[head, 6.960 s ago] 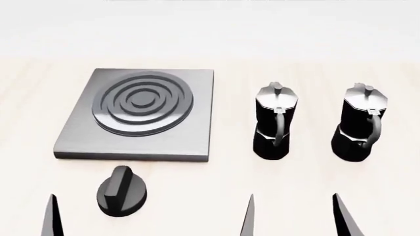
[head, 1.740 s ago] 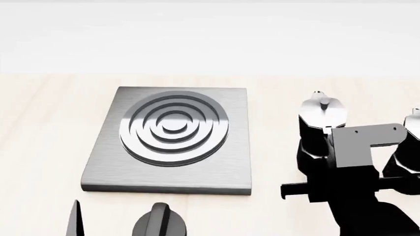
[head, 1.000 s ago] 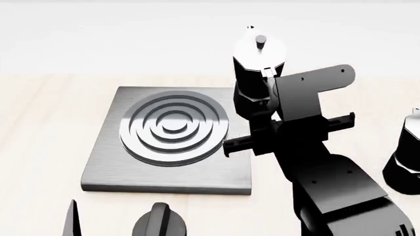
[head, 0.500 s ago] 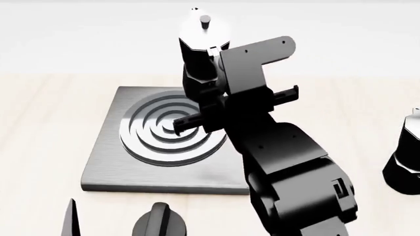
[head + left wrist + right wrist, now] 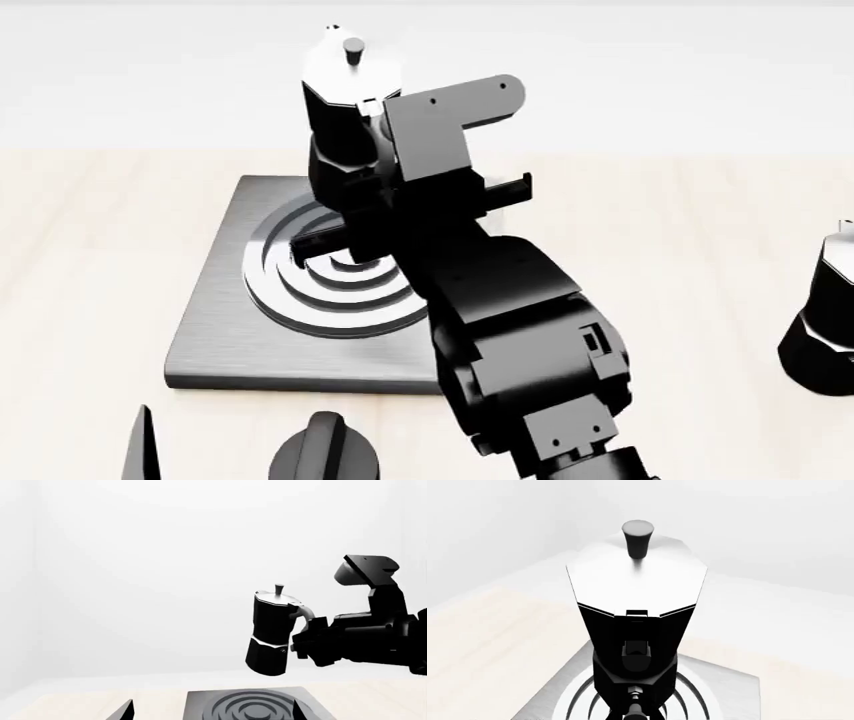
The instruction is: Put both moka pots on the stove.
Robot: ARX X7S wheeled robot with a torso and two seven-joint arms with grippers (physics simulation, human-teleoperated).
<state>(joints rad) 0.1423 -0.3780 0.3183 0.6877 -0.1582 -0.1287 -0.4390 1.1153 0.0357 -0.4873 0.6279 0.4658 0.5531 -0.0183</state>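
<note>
My right tool is clamped on the handle of one tall faceted black moka pot with a silvery lid, holding it upright in the air above the flat square dark-grey stove and its ring burner. The second identical pot stands on the pale wooden table, well apart to the right. Of my left tool both fingertips show, set wide apart, so it is open.

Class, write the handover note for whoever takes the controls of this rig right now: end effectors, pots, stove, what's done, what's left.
Right end effector: shut on the first moka pot, held upright in the air above the stove burner, not touching it.
Left end effector: low at the near edge, empty, looks open.
Second moka pot: on the table, far right.
Done: none placed.
Left: lower and release the first pot, then fetch the second.
</note>
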